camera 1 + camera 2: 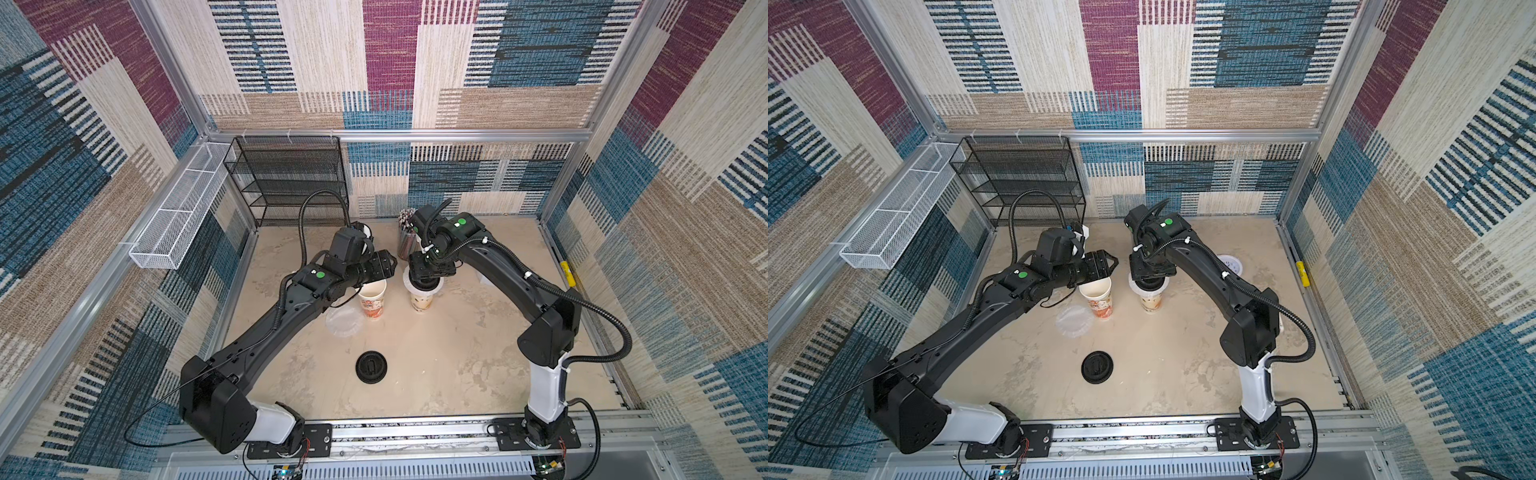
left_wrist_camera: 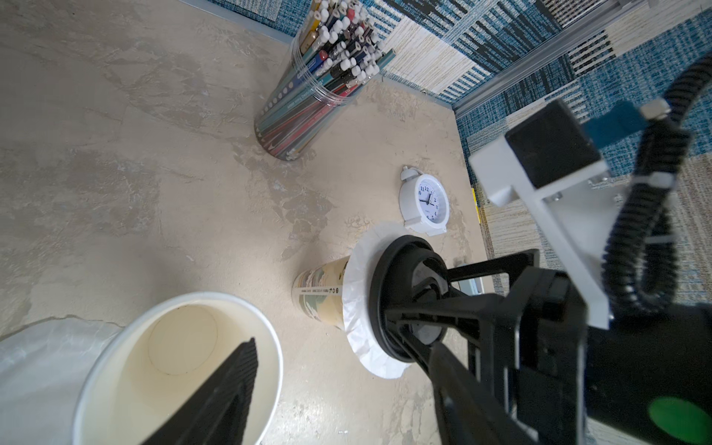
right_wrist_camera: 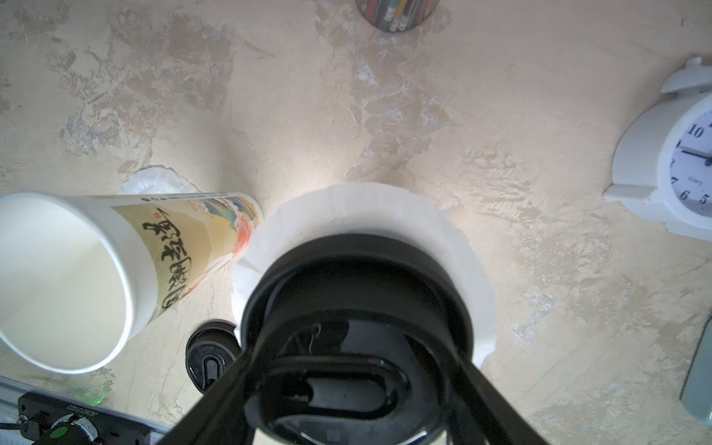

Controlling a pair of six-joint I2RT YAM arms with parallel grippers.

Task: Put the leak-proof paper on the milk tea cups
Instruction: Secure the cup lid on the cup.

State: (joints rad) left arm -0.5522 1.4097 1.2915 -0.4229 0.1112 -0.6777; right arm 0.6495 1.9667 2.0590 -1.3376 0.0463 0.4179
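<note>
A loose leak-proof paper (image 1: 343, 323) lies flat on the table (image 1: 457, 365) just beside the red-orange cup (image 1: 372, 301). The left gripper (image 1: 390, 262) hovers above that cup's bare mouth, released and empty. The beige cup (image 1: 422, 305) wears the other paper (image 2: 358, 308) under a black lid (image 2: 400, 269); the right gripper (image 1: 424, 279) straddles the lid, whether clamped I cannot tell.

Paper (image 2: 356, 316) atop right cup (image 1: 420, 305) — spare paper (image 1: 343, 324) beside left cup (image 1: 372, 305).

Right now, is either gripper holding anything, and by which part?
The right gripper appears to clamp the black round plastic lid by opposite sides of its rim, atop the beige-brown paper cup. The left gripper is open and empty.
</note>
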